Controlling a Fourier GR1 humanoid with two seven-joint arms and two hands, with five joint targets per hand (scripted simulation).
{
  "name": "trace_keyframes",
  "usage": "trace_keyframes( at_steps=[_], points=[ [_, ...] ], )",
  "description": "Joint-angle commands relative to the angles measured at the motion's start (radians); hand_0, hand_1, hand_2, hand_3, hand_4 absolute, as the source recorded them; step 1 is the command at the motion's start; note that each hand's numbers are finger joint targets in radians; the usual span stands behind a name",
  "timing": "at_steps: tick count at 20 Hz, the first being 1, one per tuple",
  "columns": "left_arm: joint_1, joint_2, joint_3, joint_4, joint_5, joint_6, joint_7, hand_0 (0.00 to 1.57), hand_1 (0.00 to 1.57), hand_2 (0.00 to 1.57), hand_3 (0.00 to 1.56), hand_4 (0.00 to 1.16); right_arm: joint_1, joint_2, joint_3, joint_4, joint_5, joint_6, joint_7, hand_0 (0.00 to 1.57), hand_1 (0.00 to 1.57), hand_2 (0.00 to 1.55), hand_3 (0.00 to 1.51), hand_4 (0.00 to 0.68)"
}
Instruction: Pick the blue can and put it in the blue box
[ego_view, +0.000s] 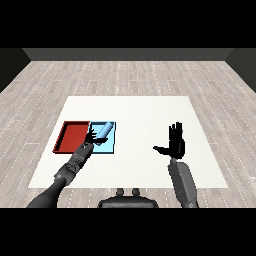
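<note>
Although the blue can (104, 130) already sits over the light blue tray (109, 147), the task does not look finished, since the left hand (92, 136) is at the can's near-left end.

Near edge: both grey forearms come in from the lower corners. The left forearm (70, 170) angles up and right toward the trays; the right forearm (183, 182) rises almost straight.

Middle, right: the right hand (175, 144) hangs over bare white table (145, 112), fingers straight and spread, thumb out to the left. It holds nothing and is well apart from both trays.

Middle, left: the left hand is over the near-left part of the light blue tray, beside the border with the red tray (72, 136). Its dark fingers overlap the can's lower end. Whether they are curled round the can or already parted, I cannot tell; the hand is too small and dark here.

Farther: the can lies tilted, its far end pointing up and right, within the blue tray's outline. Whether it rests on the tray floor or is held just above it cannot be told.

Judgement: pick and carry done, placement at or near completion. Left: confirm release, then clear the left hand from the tray. The red tray shows nothing in it.
</note>
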Motion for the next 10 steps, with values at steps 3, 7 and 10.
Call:
trace_keyframes(
  at_steps=[3, 7, 10],
  points=[
    [-0.042, 0.004, 0.005, 0.032, -0.030, -0.001, 0.040, 0.00, 0.00, 0.00, 0.00, 0.00, 0.052, 0.000, -0.014, -0.005, -0.023, 0.060, -0.035, 0.00, 0.00, 0.00, 0.00, 0.000],
    [0.017, 0.002, 0.093, -0.094, 0.051, 0.089, -0.208, 0.00, 0.00, 0.00, 0.00, 0.00, 0.002, -0.004, -0.015, 0.011, -0.012, 0.039, -0.006, 0.00, 0.00, 0.00, 0.00, 0.000],
    [-0.021, 0.047, 0.109, -0.136, 0.050, 0.032, -0.270, 0.00, 0.00, 0.00, 0.00, 0.00, -0.005, -0.008, 0.028, -0.013, 0.027, 0.033, 0.018, 0.00, 0.00, 0.00, 0.00, 0.000]
  ],
)
